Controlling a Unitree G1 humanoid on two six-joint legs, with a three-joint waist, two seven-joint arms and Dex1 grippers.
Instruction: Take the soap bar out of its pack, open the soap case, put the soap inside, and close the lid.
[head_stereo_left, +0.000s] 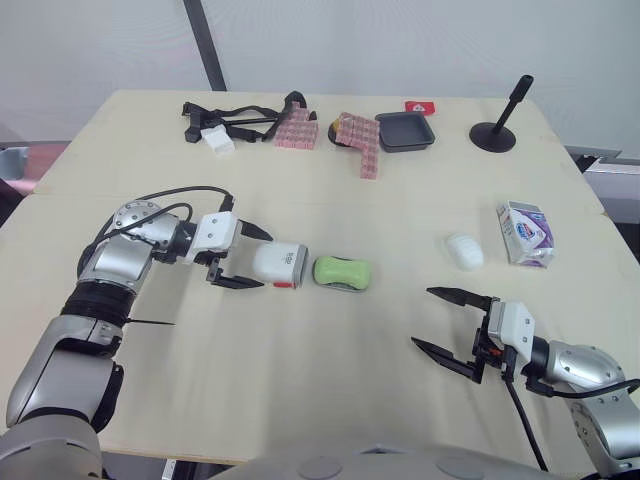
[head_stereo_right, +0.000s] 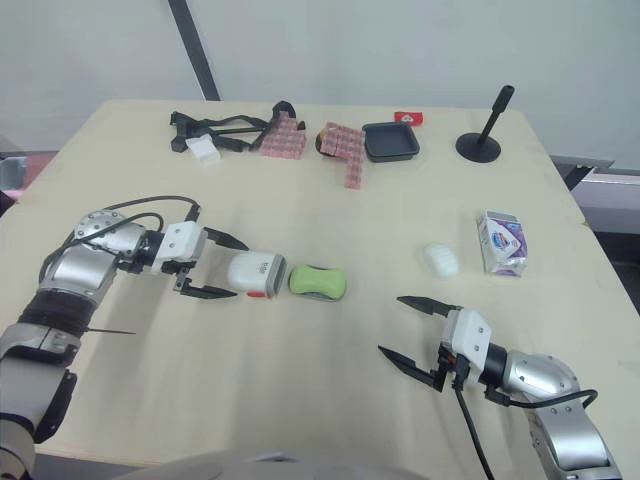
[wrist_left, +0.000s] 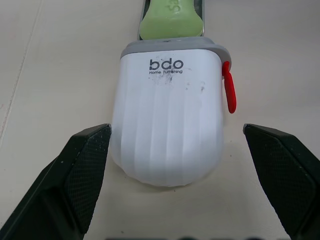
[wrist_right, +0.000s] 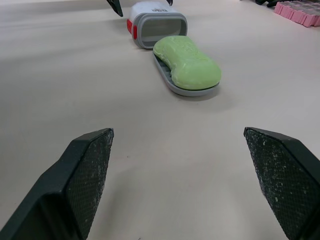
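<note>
Left claw (head_stereo_left: 266, 261) wide open, fingers straddling the closed end of the soap case's white cover (head_stereo_left: 280, 264). Left wrist view shows a gap on the side with the red tab (wrist_left: 229, 93); can't tell whether the other finger touches. Nothing gripped

Cover lies on its side on the worktop (head_stereo_left: 300, 380). The grey tray (wrist_right: 172, 86) sits out of it, one end at the cover's open mouth, with a green soap bar (head_stereo_left: 342, 271) lying on it

Right claw (head_stereo_left: 422, 317) wide open, empty, just above the worktop near its front right, aimed at the tray and well apart from it

White soap bar (head_stereo_left: 464, 250) is out of its pack, bare on the worktop on the right; the soap pack (head_stereo_left: 526, 233) lies just beside it, closer to the right edge

Far edge: black stand (head_stereo_left: 497, 128), black dish (head_stereo_left: 405, 131), pink blocks (head_stereo_left: 360, 142)
</note>
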